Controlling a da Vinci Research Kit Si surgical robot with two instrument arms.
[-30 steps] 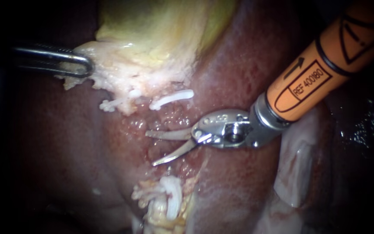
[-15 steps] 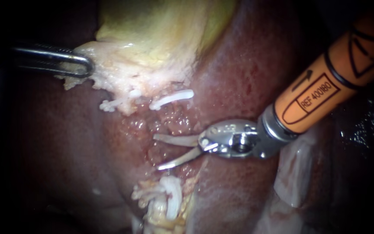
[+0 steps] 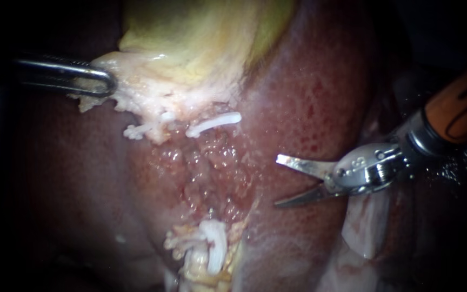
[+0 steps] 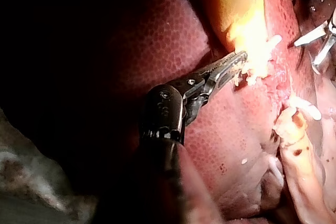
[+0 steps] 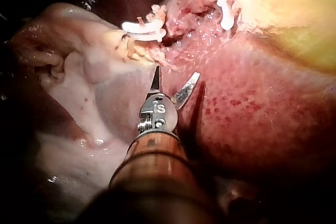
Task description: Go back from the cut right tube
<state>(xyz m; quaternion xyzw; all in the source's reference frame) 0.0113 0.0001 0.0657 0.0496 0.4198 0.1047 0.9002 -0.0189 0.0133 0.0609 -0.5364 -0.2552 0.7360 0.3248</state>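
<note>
Cut right tube (image 3: 212, 125): right instrument (image 3: 277, 181) withdrawn rightward, jaws apart; left instrument (image 3: 101, 81) clamps gallbladder (image 3: 201, 32).

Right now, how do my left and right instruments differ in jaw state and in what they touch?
The left instrument has its jaws shut on the pale edge of the gallbladder; the right instrument has its blades open and holds nothing. The left has blunt, looped jaws on a dark shaft; the right has pointed blades on an orange shaft. The right hangs over bare liver. Both tips show plainly in the endoscope view.
</note>
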